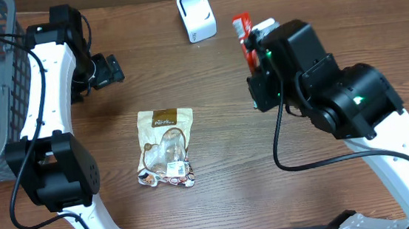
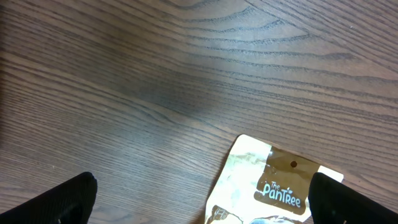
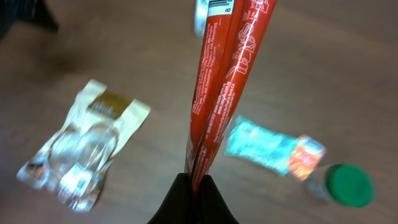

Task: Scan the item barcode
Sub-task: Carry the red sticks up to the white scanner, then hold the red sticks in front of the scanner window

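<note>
Right jaws clench what looks like two red sticks (image 3: 214,112); left jaws gape near one snack pouch (image 2: 280,186).

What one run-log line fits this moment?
right tool: shut on red stick pack, beside white scanner | left tool: open, empty | snack pouch: flat on table
</note>
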Tool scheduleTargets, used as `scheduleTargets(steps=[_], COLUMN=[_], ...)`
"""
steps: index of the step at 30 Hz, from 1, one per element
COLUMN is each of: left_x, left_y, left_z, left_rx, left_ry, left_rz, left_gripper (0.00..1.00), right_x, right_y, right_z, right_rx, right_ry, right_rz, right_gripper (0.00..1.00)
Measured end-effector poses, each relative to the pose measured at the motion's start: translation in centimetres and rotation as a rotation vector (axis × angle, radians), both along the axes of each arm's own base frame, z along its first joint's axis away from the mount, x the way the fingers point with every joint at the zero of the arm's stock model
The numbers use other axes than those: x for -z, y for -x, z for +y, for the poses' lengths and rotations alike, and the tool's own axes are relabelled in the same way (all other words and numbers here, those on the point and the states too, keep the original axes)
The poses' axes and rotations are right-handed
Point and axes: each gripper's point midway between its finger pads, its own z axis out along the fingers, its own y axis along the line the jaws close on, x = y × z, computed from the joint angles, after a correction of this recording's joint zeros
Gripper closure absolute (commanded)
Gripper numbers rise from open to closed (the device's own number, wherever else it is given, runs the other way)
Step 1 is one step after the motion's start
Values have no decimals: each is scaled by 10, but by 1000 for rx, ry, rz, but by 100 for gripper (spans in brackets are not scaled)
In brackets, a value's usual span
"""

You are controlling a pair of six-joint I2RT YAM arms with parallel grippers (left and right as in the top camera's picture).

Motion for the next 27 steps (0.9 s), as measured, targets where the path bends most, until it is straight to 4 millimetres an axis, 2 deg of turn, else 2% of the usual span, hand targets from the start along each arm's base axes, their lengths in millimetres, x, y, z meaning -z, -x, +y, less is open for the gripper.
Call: scheduleTargets(steps=[3, 7, 15, 23, 27], left_x=[0, 0, 0, 0, 0], left_y=[0, 0, 0, 0, 0], left_z=[0, 0, 0, 0, 0], left_rx=[0, 0, 0, 0, 0], left_ry=[0, 0, 0, 0, 0], left_rz=[0, 0, 0, 0, 0], left_gripper=[0, 1, 0, 0, 0], right_x=[-10, -7, -9, 4, 19], right_y=[-14, -33, -87, -128, -154], right_z=[-3, -4, -1, -3, -13], right_rx=[28, 22, 6, -12, 7], right_ry=[21, 105, 297, 482, 523], right_rz=[-65, -115, -279, -348, -345], right_gripper=[97, 97, 96, 97, 96])
